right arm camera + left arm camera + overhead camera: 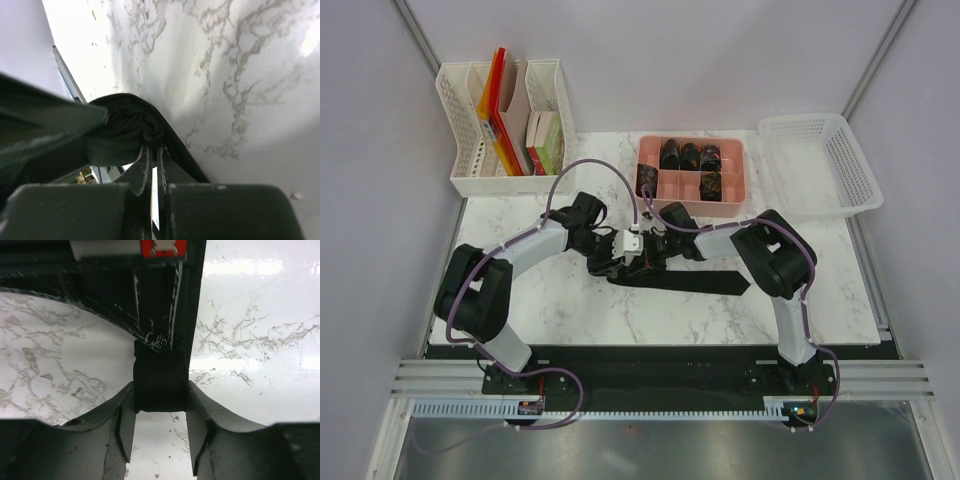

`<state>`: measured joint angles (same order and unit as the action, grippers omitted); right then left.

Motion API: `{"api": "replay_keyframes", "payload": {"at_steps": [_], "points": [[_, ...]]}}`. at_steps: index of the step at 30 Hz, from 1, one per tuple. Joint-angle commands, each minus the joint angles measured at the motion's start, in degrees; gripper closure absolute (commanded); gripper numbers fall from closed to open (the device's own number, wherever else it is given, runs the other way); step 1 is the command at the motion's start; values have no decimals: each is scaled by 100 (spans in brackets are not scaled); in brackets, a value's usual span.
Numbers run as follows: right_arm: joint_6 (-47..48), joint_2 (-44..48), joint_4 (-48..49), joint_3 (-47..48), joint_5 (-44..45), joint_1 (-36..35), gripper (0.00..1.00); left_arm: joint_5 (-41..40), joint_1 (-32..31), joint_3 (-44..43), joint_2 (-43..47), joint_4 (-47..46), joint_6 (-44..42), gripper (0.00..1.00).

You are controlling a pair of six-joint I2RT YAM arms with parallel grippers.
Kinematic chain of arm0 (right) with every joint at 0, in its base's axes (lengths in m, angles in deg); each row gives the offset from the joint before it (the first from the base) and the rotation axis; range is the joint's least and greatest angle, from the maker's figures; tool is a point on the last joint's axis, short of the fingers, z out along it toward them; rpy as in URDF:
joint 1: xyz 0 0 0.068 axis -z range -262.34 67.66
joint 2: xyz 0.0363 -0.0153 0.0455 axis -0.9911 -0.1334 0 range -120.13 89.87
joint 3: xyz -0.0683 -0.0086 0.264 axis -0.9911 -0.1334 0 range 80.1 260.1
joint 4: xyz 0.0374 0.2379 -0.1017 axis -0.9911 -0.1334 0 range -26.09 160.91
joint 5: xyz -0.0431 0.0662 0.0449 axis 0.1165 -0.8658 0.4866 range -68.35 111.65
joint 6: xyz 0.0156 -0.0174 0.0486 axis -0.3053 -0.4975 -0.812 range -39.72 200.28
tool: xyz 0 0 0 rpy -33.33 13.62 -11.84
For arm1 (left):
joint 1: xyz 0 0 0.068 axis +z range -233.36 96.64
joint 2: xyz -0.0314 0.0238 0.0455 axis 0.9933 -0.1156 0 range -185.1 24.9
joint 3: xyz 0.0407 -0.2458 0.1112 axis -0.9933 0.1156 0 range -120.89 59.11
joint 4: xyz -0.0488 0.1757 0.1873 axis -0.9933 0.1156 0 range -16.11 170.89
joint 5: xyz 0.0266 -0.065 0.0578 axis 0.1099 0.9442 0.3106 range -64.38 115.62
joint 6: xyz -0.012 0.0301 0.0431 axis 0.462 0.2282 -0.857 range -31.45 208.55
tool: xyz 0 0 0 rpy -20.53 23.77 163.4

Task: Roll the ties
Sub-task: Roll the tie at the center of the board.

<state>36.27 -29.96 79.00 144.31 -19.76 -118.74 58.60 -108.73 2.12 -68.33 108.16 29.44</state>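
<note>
Top external, tie (pixel 705 282): partly coiled.
Left gripper (pixel 160 400): squeezing coil.
Right gripper (pixel 151 152): pinching its core.
Risk: grip may slip — coil unwinds.

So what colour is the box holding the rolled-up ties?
Pink. That compartmented plastic tray shows best in the top external view.

Right jaws pinched together inside coiled tie (pixel 127 131), marble tabletop (pixel 240 75) behind
</note>
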Motion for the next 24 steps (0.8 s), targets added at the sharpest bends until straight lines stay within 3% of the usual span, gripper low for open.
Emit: {"api": "replay_keyframes", "payload": {"at_steps": [1, 10, 24], "points": [[-107, -348, 209, -268, 538, -42, 100, 385, -117, -514, 77, 282, 251, 58], [-389, -330, 710, -400, 406, -86, 100, 570, -477, -585, -300, 99, 558, 60], [-301, -76, 737, -330, 168, -69, 97, -177, -733, -128, -811, -34, 330, 56]]}}
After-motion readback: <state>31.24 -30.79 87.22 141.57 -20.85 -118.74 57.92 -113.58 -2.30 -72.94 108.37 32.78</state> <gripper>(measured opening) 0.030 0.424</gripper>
